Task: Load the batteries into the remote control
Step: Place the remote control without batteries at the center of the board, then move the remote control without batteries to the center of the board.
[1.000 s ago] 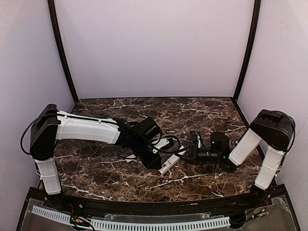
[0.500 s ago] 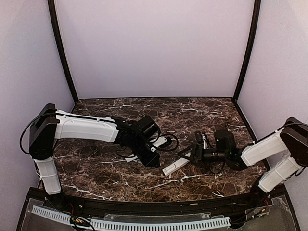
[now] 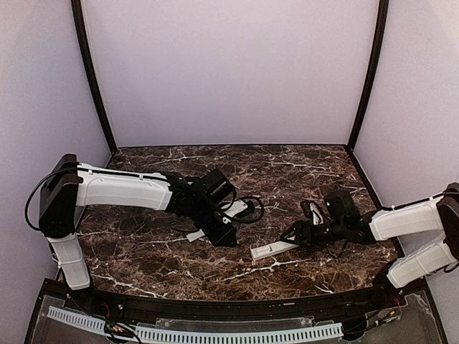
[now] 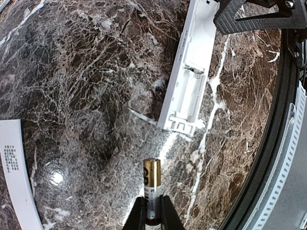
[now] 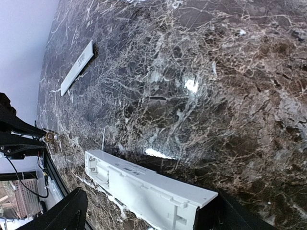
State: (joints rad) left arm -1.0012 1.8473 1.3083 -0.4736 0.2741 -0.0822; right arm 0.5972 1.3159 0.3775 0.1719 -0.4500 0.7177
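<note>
The remote control [image 3: 275, 249] is a white bar lying on the marble between the two arms, its back up and its battery bay [image 4: 191, 88] open with a spring showing. My left gripper [image 4: 152, 205] is shut on a gold and white battery [image 4: 152, 182], which points toward the remote's near end from a short way off. In the top view the left gripper [image 3: 224, 235] hangs left of the remote. My right gripper [image 3: 295, 235] is open, its fingers spread on either side of the remote's right end [image 5: 158, 191]. One right finger [image 4: 259, 17] overlaps that end.
A thin flat white strip [image 5: 76, 67] lies apart on the table, left of the remote and partly under the left arm [image 3: 193, 234]. The table's dark front rail [image 4: 268, 158] runs close to the remote. Lilac walls enclose the table on three sides.
The right arm has pulled back to the right and its jaws have opened wide. The remote shifted right with it and now lies flatter. The left gripper drew back slightly left, still holding the battery.
</note>
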